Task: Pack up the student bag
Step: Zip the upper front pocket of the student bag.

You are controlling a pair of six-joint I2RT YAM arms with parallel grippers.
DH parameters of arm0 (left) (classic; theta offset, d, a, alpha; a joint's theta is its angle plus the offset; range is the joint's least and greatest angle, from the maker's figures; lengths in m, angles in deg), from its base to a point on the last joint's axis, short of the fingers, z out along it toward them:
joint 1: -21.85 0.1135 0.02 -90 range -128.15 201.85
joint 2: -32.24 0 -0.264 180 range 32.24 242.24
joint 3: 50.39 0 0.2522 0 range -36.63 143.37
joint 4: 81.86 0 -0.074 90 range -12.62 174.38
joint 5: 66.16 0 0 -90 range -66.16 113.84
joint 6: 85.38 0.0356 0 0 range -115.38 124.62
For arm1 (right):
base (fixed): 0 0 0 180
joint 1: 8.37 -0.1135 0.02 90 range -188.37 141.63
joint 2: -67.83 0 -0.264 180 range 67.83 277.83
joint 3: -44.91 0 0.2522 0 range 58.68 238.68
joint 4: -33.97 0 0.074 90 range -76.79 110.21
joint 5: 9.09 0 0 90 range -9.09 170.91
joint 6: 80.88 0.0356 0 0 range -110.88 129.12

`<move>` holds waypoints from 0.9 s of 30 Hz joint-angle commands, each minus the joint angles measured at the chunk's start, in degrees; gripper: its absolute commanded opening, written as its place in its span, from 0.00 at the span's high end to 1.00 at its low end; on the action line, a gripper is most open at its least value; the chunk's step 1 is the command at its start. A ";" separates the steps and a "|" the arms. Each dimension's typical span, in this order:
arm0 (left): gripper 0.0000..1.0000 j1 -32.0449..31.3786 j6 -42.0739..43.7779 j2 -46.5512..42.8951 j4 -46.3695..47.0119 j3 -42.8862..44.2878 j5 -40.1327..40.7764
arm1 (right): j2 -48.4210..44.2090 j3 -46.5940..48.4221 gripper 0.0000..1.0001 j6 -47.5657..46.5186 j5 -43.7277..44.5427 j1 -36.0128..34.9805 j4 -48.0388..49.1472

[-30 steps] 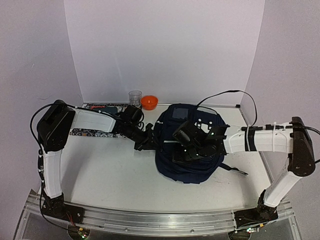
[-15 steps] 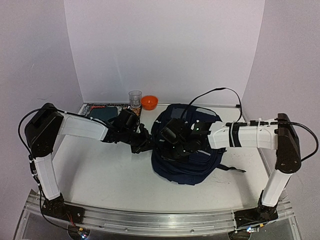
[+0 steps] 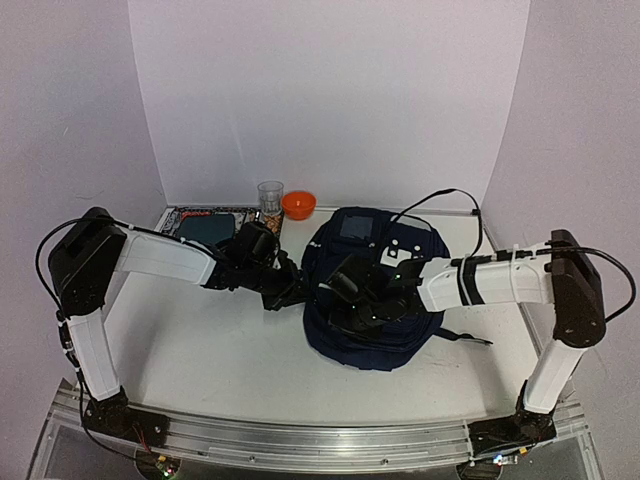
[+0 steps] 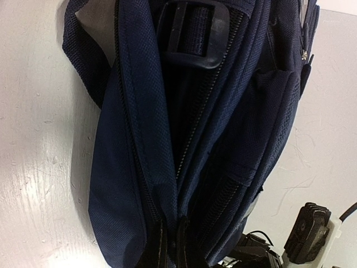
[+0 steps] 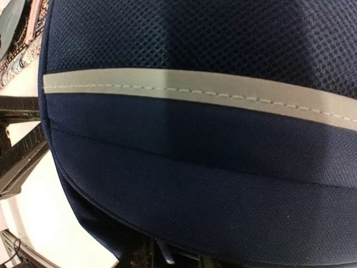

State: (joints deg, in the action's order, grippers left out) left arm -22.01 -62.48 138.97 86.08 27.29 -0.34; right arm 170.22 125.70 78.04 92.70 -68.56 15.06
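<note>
Two hands: both are at the student bag, which lies on the bench right of centre, between our arms.
Left hand: narrow, pinched on the bag's left edge beside the zip.
Right hand: low over the bag's front, well away from the white stripe; we cannot tell how wide it stands or whether it grips cloth.
Step in hand: we judge it to be opening the bag's mouth.
Doing it well: hold the left pinch firm as an anchor, let the right take the opposite lip, and pull along the zip line so the bag does not drag.
Hidden: we see no zip pull, the right fingertips are lost under fabric, and the bag's inside is dark.
Hard to make out: the flat things behind our left arm, near the orange bowl.
</note>
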 commanded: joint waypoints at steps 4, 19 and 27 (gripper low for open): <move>1.00 0.38 0.08 -4.97 6.38 0.35 0.99 | -4.84 -2.38 0.98 -0.51 3.33 -0.16 -7.62; 1.00 13.99 14.85 1.39 -7.63 8.13 7.57 | -21.31 -18.31 1.00 -0.81 4.56 -0.25 -21.70; 0.97 15.73 27.38 11.15 -13.35 21.58 1.45 | -14.41 -9.89 1.00 -14.70 -0.24 -0.83 -14.01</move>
State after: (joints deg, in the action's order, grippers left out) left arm -10.94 -42.30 147.71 71.22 41.50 -5.17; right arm 149.03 110.28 71.62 95.15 -68.62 8.91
